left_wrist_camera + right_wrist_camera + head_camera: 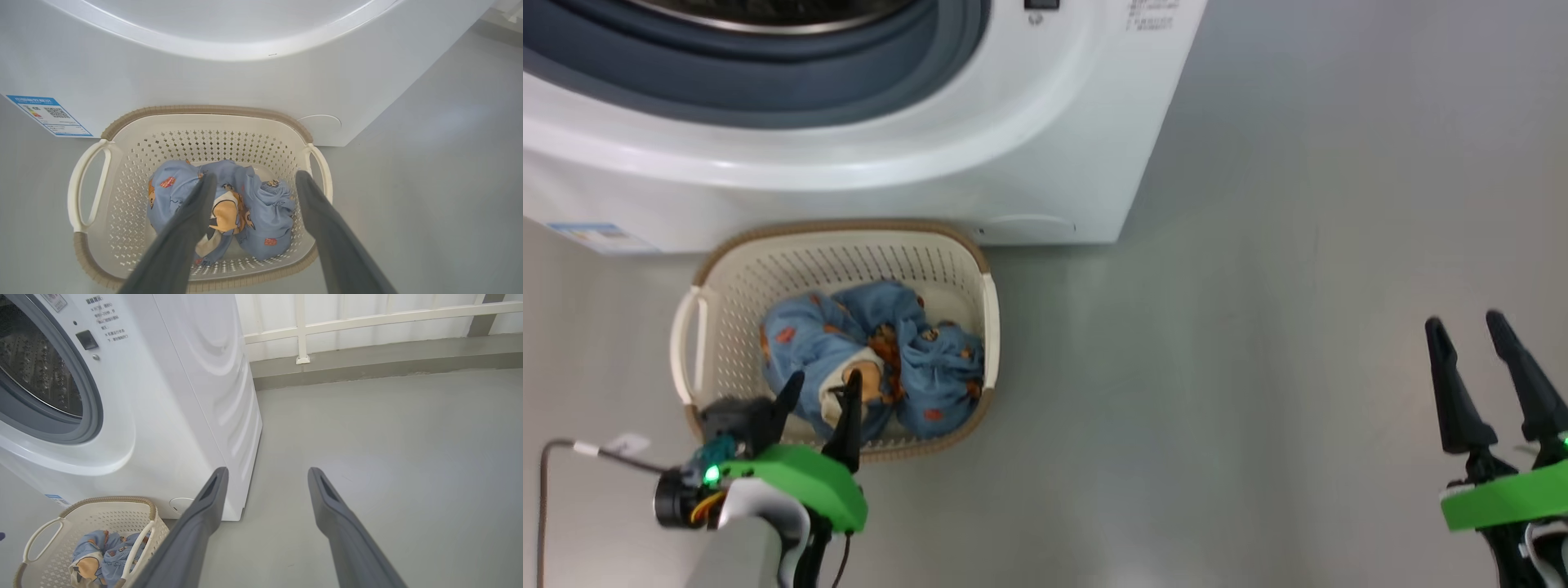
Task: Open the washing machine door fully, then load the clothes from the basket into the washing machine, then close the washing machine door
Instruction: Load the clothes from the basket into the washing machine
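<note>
- Light blue fabric printed with orange-brown bears and cream patches, the clothes (931, 367) lie as one bundle on the bottom of the small cream-white perforated plastic basket (849, 260) with its brown woven-look rim.
- The basket stands on the grey floor (1258, 343), right up against the foot of the big white front-loading washing machine (1013, 147), just below its opening.
- The grey-blue rubber gasket (768, 82) and the perforated steel drum (36, 367) are bare, so the door looks to have been swung aside; whether it is fully open I cannot tell.
- No fabric can be seen in the part of the drum on view, so loading seems not yet begun, and closing the door comes after that.
- The left gripper (825, 376) hangs over the near half of the basket with its two long dark fingers spread wide and nothing between them. In the left wrist view they straddle the middle of the bundle; whether they touch the cloth is unclear.
- The right gripper (1463, 320) is also spread and empty, over bare floor well apart from the basket.
- By my judgement, the step in hand is the first grab at the bundle.
</note>
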Robot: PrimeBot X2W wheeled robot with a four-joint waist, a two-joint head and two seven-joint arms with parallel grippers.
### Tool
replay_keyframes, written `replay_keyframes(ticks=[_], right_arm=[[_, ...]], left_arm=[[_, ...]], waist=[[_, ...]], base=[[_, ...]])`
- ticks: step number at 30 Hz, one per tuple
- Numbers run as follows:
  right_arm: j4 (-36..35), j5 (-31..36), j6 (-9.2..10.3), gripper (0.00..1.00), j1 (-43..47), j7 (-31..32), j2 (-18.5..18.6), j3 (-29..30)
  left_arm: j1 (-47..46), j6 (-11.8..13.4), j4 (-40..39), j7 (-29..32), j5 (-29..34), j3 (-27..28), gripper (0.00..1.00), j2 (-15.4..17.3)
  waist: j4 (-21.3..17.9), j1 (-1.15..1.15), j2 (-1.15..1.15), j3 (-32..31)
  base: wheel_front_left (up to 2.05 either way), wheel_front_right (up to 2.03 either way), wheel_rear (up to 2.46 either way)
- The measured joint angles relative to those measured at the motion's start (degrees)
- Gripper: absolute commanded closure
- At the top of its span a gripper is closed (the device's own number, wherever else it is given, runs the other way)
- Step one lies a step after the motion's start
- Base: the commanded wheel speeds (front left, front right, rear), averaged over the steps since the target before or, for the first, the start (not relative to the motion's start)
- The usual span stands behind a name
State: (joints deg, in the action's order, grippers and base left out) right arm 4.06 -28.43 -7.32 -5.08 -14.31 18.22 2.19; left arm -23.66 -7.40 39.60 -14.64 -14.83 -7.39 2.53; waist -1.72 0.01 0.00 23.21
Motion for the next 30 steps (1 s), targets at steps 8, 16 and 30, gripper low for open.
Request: replay_keyframes(ticks=[8, 16, 30], right_arm=[[-1.3, -0.4, 0.0, 0.0, -4.3, 0.0, 0.0, -0.9], [-1.9, -0.5, 0.0, 0.0, -6.8, 0.0, -0.3, -1.7], [-2.9, -0.6, 0.0, 0.0, -11.0, 0.0, -1.6, -3.1]], left_arm=[[-8.3, 0.0, 8.5, 0.0, -0.8, -4.7, 0.0, -0.1], [-14.2, 0.0, 14.2, 0.0, -3.0, -8.5, 0.0, 0.3], [-22.3, 0.0, 19.9, 0.0, -4.3, -10.0, 0.0, 3.1]], waist=[[-0.8, 0.0, 0.0, 6.5], [-2.3, 0.0, 0.0, 11.9], [-6.0, 0.0, 0.0, 19.3]], base=[[0.0, 0.0, 0.0], [0.0, 0.0, 0.0], [0.0, 0.0, 0.0]])
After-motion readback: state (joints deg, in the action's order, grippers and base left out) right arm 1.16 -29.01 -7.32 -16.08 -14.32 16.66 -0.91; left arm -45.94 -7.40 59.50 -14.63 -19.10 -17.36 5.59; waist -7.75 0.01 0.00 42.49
